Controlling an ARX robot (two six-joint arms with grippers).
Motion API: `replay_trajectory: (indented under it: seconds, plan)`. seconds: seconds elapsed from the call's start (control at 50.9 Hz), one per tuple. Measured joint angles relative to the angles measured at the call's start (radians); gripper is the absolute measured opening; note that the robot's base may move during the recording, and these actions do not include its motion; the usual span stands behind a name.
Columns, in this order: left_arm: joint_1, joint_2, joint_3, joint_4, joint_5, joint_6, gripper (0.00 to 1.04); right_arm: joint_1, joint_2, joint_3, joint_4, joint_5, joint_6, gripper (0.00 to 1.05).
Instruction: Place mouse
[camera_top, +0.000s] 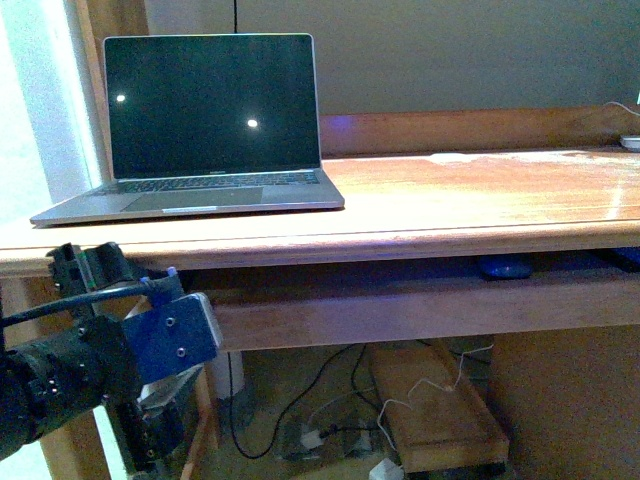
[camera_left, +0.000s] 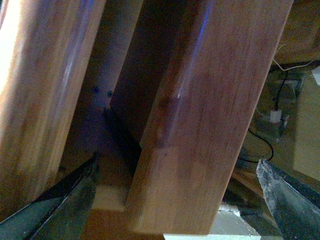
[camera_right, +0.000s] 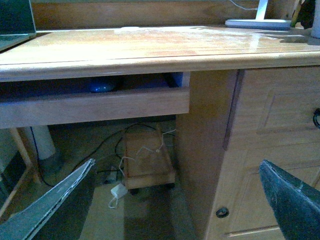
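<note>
Mouse: untouched on tray, 4 o'clock of laptop; left pincer, right pincer released, empty; grasp, placing outstanding.

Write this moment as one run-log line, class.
mouse in under-desk tray | left jaws open, empty | right jaws open, empty | mouse ungrasped
</note>
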Motion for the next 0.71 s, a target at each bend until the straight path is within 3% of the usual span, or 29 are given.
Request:
replay_trajectory:
  seconds: [0.472, 0.707]
  plan:
    - [-0.047, 0.153, 0.13, 0.021, 0.108, 0.014, 0.97, 0.0, 0.0, 0.0, 0.0, 0.0, 0.0, 0.97]
    - [-0.064, 0.153, 0.155, -0.059, 0.069, 0.014, 0.97, 0.0, 0.0, 0.0, 0.0, 0.0, 0.0, 0.97]
